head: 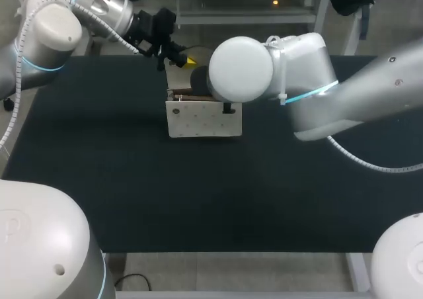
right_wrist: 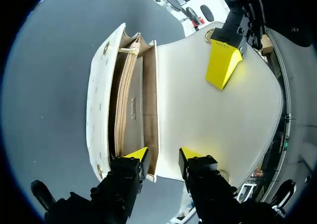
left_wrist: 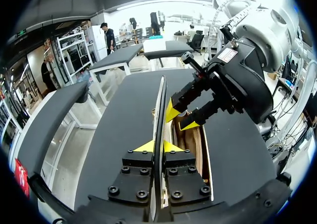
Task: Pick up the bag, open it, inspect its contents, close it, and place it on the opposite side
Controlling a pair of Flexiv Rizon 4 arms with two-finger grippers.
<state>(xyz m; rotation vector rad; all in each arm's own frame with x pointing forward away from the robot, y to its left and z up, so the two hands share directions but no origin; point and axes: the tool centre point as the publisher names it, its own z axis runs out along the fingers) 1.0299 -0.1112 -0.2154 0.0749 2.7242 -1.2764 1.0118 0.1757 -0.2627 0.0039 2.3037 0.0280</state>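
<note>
Step in hand, as judged: inspecting contents. The bag [head: 203,119] is standing on the bench [head: 99,167], mouth open. The left claw [left_wrist: 158,147] is clamping the flap [right_wrist: 213,120] by its free edge, holding it lifted off the bag's mouth. The right claw [right_wrist: 162,154] is hanging above the bag, fingers apart, straddling its rear wall without gripping.

To do well: be keeping the flap taut and the right wrist square over the mouth, so the inner zip [right_wrist: 125,100] is showing; be avoiding tipping the bag.

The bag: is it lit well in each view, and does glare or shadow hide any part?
Head view: the bag front is evenly lit, its top hidden behind the right arm. Right wrist view: the flap is bright without glare, the interior shadowed yet readable. Left wrist view: the flap appears edge-on.
</note>
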